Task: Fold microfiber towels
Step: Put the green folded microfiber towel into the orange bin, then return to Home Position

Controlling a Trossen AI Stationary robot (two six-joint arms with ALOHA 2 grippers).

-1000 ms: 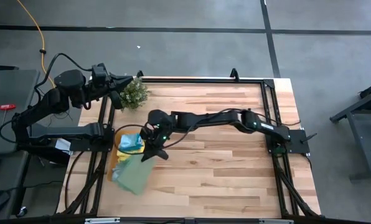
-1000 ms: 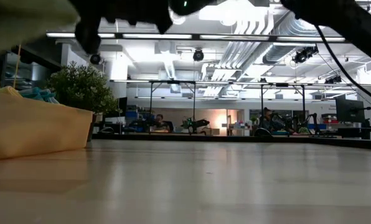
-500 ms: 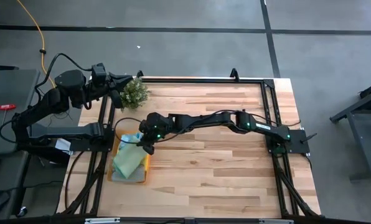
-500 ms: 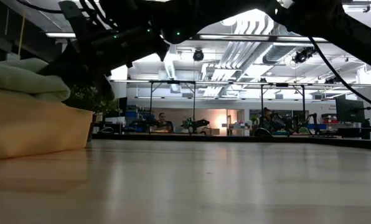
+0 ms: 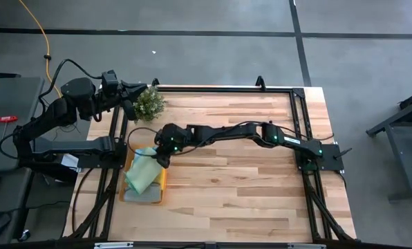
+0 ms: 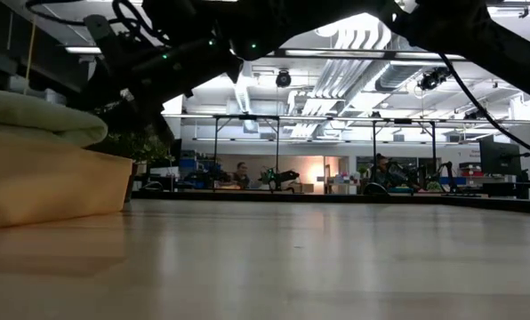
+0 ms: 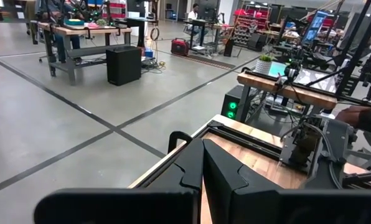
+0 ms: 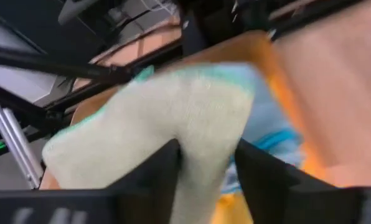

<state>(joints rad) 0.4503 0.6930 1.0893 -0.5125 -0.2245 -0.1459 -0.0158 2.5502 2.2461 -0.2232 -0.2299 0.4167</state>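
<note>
A pale green towel (image 5: 141, 177) lies bunched in the orange tray (image 5: 152, 198) at the table's left edge. It rests on a light blue towel (image 5: 148, 151). My right gripper (image 8: 204, 158) reaches across the table to the tray's far right part. It is open, one finger on each side of a hump of the green towel (image 8: 192, 106). In the low view the green towel (image 6: 34, 120) lies above the tray's wall (image 6: 52, 187). My left gripper (image 7: 201, 165) is shut and empty, held off the table's far left corner by the plant. My right gripper's fingers (image 8: 164, 171) flank a raised hump of the pale green towel (image 8: 204, 140), slanting down from the table's right side. Whether they touch the cloth I cannot tell. The towel rests on the blue towel in the tray.
A small bushy green plant (image 5: 149, 104) stands at the far left corner, just beyond the tray. A black frame (image 5: 299, 117) runs round the wooden table. The table's wood right of the tray is bare (image 5: 247, 187).
My right gripper has gone down with the pale green towel. The towel hung below it over the tray's near end a second ago. Now it lies bunched inside the tray on the blue towel.
</note>
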